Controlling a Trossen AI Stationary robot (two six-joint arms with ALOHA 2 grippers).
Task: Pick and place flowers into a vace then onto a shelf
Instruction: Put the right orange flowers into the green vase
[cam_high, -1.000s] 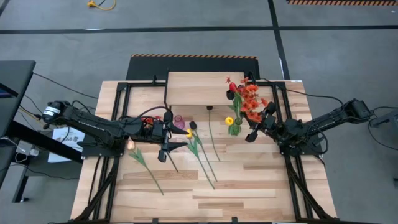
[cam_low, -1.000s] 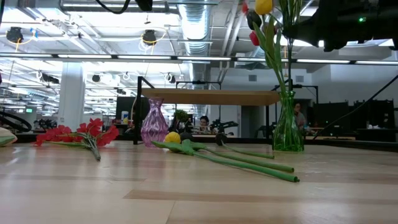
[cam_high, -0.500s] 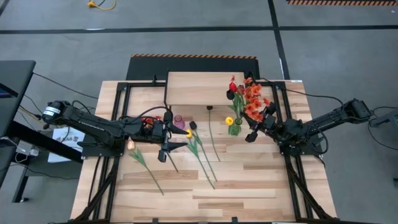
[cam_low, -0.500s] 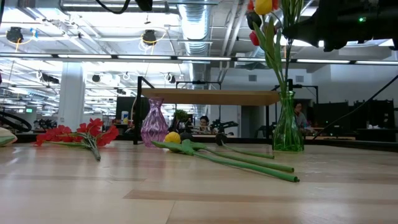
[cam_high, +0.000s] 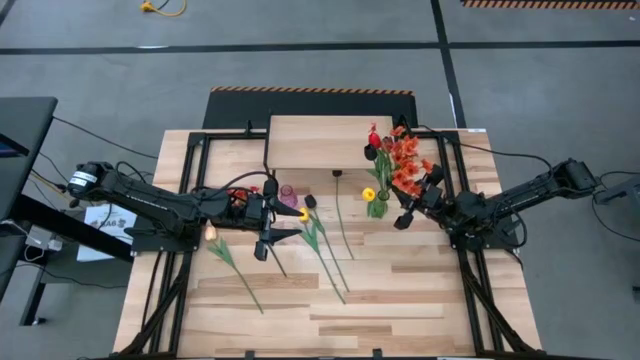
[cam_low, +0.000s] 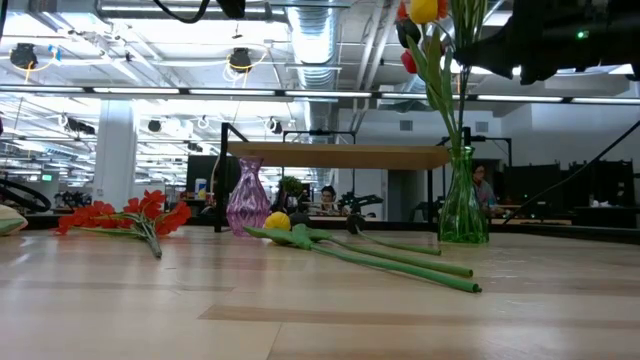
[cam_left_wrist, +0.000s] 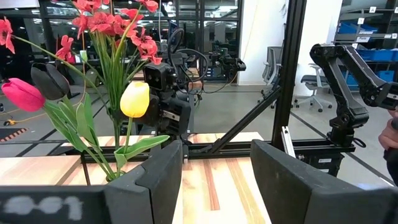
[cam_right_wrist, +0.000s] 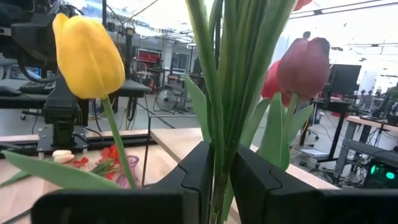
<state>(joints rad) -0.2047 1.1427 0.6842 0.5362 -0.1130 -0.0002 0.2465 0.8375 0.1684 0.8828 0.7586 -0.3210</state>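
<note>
A green glass vase (cam_low: 462, 208) stands on the table in front of the shelf (cam_high: 315, 142), a low wood board on black legs. In it are a yellow tulip (cam_right_wrist: 87, 56), a maroon one (cam_right_wrist: 305, 65) and an orange-red spray (cam_high: 405, 160). My right gripper (cam_right_wrist: 217, 180) is shut on their stems above the vase. My left gripper (cam_left_wrist: 214, 180) hangs open and level over the table's left middle (cam_high: 270, 235), touching nothing. Loose flowers (cam_high: 320, 240) lie flat on the table, and a red spray (cam_low: 125, 215) lies by the left arm. My right gripper pinches several green stems (cam_right_wrist: 219, 146) of the bunch between its two fingers, coming nearly level from the table's right side and lying across the stems. The stems stand about upright, with their lower ends down in the green vase (cam_high: 377, 207).
A small pink-purple vase (cam_low: 248, 195) stands near the shelf's left leg. A yellow tulip (cam_low: 278, 221) and long stems (cam_low: 400, 265) lie across the table's middle. Black frame rails run along both sides. Bare wood lies toward the near edge.
The bunch in my right gripper has shifted a little, its orange-red heads swinging slightly to the right. Both arms have stayed where they were.
</note>
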